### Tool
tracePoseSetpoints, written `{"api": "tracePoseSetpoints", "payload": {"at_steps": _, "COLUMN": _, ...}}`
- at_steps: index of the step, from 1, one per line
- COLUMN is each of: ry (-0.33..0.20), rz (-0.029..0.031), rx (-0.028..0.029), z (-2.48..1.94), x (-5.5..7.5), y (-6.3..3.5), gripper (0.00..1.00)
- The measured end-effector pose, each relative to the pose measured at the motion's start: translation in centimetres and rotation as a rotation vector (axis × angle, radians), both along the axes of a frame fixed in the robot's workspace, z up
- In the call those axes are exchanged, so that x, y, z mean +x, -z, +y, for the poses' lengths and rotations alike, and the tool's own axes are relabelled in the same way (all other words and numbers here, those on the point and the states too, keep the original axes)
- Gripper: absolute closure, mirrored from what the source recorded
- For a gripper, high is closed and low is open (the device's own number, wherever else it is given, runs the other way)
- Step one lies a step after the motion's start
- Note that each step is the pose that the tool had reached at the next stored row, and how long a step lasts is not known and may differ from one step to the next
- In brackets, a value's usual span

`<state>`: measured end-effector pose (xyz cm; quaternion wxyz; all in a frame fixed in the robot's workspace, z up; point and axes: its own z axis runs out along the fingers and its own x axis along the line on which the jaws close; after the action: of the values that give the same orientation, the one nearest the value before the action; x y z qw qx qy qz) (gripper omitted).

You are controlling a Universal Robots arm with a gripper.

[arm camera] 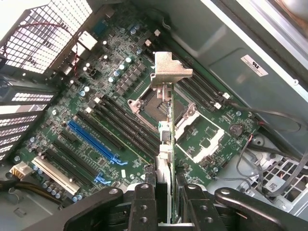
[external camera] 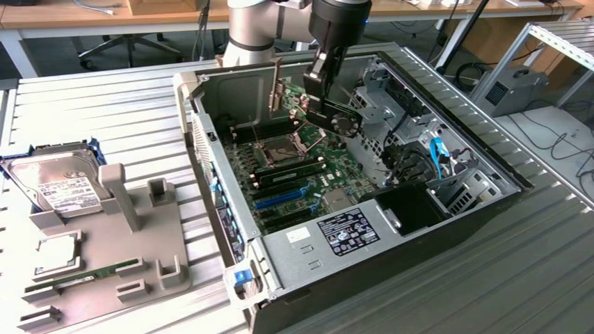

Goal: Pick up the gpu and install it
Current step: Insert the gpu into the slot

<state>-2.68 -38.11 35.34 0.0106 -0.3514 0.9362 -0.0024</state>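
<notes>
Hand (arm camera: 166, 195) is clamping the gpu (arm camera: 166, 120), hanging it over the motherboard (arm camera: 96, 110). Any tilt and it's probably missing the blue slot (arm camera: 91, 139), scraping parts instead.

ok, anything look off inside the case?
Nothing looks spilled or damaged. The gpu hangs edge-on in the gripper, above the motherboard near the CPU socket. It is apart from the blue slot and not seated in any slot.
</notes>
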Motion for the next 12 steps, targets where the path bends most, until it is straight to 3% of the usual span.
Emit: {"api": "tracePoseSetpoints", "payload": {"at_steps": 12, "ry": -0.035, "rz": 0.0000, "rx": 0.0001, "z": 0.00, "x": 0.00, "y": 0.00, "gripper": 0.74}}
